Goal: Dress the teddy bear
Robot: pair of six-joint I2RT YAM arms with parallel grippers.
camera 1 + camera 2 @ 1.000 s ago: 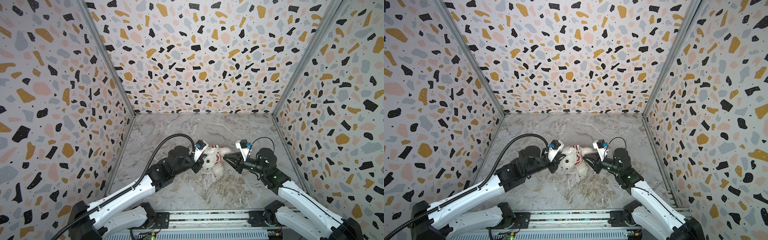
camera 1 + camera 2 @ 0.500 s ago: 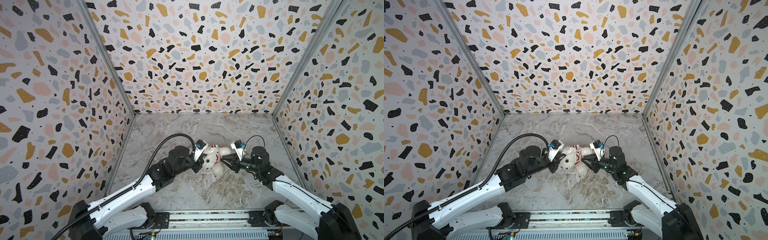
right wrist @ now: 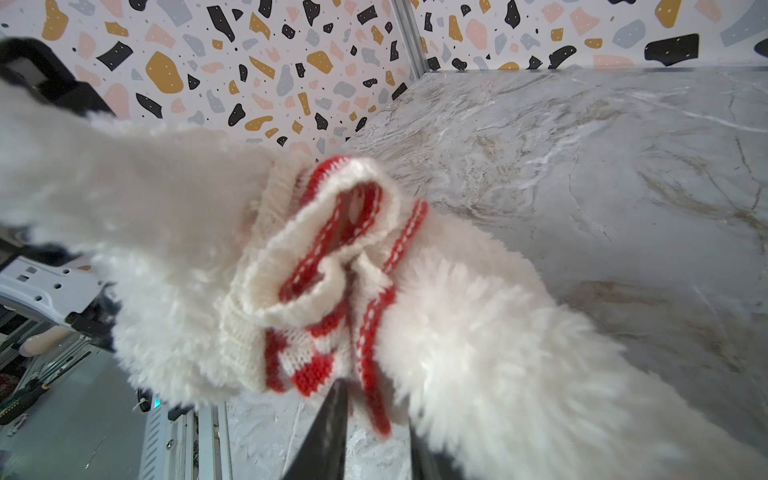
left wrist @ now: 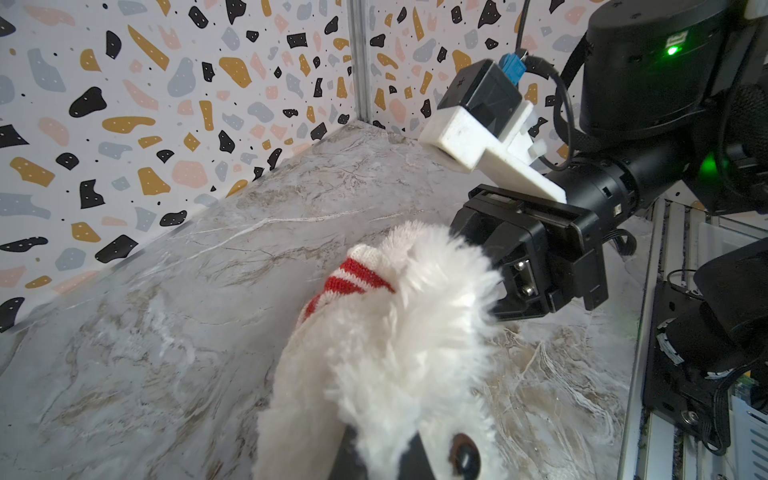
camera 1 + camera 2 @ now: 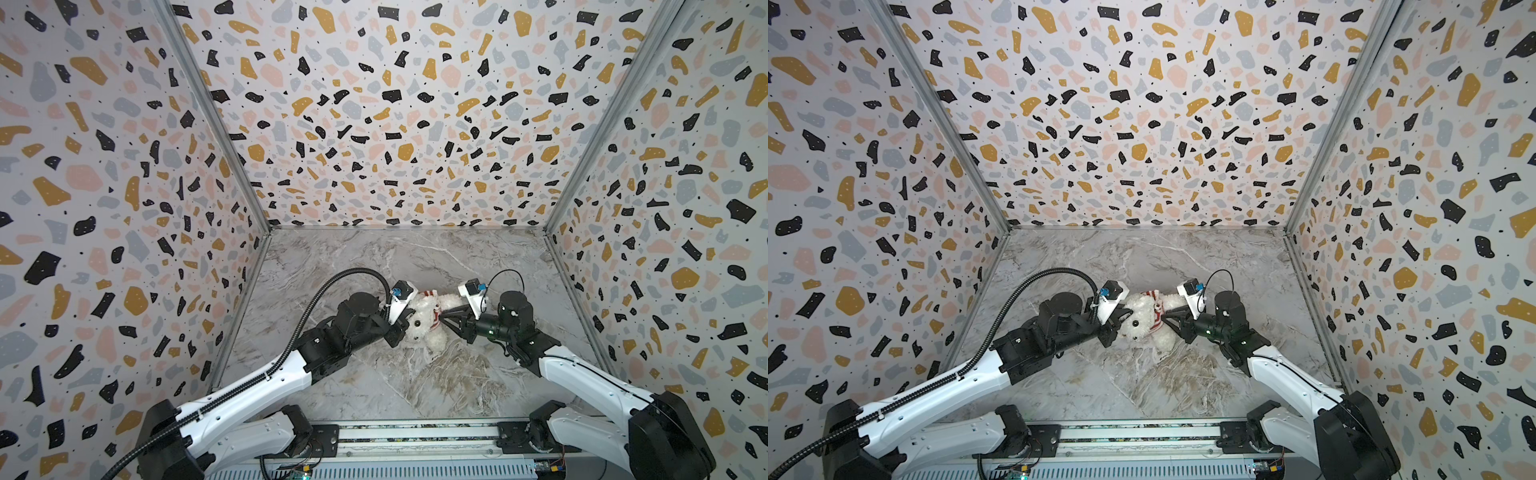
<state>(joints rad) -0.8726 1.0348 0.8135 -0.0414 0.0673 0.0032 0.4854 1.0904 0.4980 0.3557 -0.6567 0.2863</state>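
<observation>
Item: teddy bear (image 5: 420,329), white plush, part-dressed. Location: about mid-desk, set back from the rail (image 5: 415,434) at the near edge, between the two arms. Holder, head end: left hand (image 5: 408,325), clamped on the head, its black fingers buried in the fur. Holder, opposite end: right hand (image 5: 444,320), tips at the bunched hem of the sweater (image 3: 307,365), fingers narrowly apart with a red strip of knit between them; whether they truly pinch it cannot be told. Sweater: red-and-white knit, rucked in a roll about the neck and chest, belly and legs bare. Hazards, as judged: the thin hem may slip from the right hand under a pull, since so little knit lies between the fingers. A firm pull toward the legs may drag the soft head out of the left hand, the two holds working against each other. The roll may snag on a stubby limb and twist instead of sliding. A pinch taken too deep would catch fur with the knit and shift the bear, not the garment. Orientation: long axis runs across the desk (image 5: 374,257), head toward the left arm, legs toward the right arm. The face is turned up; one limb points to the near edge, another toward the back wall (image 5: 395,124).
</observation>
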